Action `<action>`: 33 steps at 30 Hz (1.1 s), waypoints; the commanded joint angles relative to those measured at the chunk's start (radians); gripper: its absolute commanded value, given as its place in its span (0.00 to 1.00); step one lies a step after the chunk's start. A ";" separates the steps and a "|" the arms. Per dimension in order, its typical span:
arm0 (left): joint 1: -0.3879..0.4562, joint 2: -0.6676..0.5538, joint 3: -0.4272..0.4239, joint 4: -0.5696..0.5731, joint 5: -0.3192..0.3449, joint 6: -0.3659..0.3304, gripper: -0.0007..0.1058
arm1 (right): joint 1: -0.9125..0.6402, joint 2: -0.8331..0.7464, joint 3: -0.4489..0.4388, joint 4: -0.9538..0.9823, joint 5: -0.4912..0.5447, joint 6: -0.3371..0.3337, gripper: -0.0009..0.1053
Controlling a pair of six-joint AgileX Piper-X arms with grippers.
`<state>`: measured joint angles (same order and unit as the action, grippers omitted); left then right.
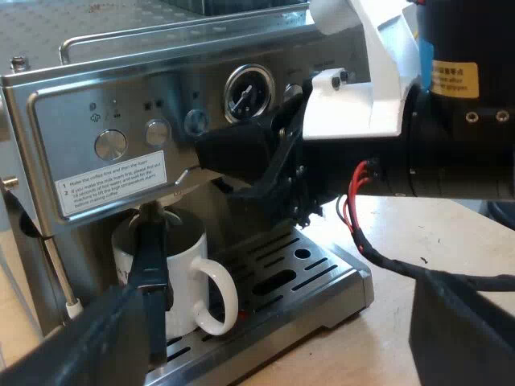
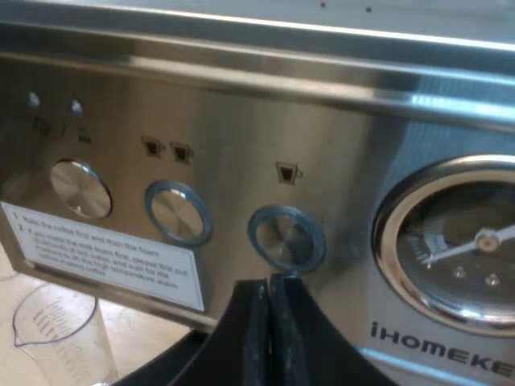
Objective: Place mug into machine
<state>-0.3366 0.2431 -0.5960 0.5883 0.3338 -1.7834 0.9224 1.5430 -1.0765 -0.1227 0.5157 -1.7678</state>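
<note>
**White mug on the drip tray**

White ceramic mug [image 1: 187, 277] stands upright on the slotted metal drip tray [image 1: 322, 269] of the steel espresso machine [image 1: 80, 112], beneath its brew head. A dark glossy handle [image 1: 150, 265] juts out across the mug's front. The left end effector [image 1: 273, 322] is spread wide near the tray, holding nothing. The right end effector [image 2: 269, 283] is pressed together, its tips just under a round blue-ringed button [image 2: 286, 237] beside the round pressure gauge [image 2: 463, 241]. A clear measuring glass [image 2: 56, 330] stands on the bench [image 1: 370, 346] beside the machine.
</note>
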 commanded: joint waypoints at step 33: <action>-0.003 0.002 -0.007 -0.017 0.015 -0.016 0.65 | -0.035 0.031 -0.034 -0.081 0.057 -0.002 0.01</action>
<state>-0.3366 0.2431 -0.5960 0.5883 0.3404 -1.7834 0.9070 1.5644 -1.0863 -0.1688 0.5506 -1.7650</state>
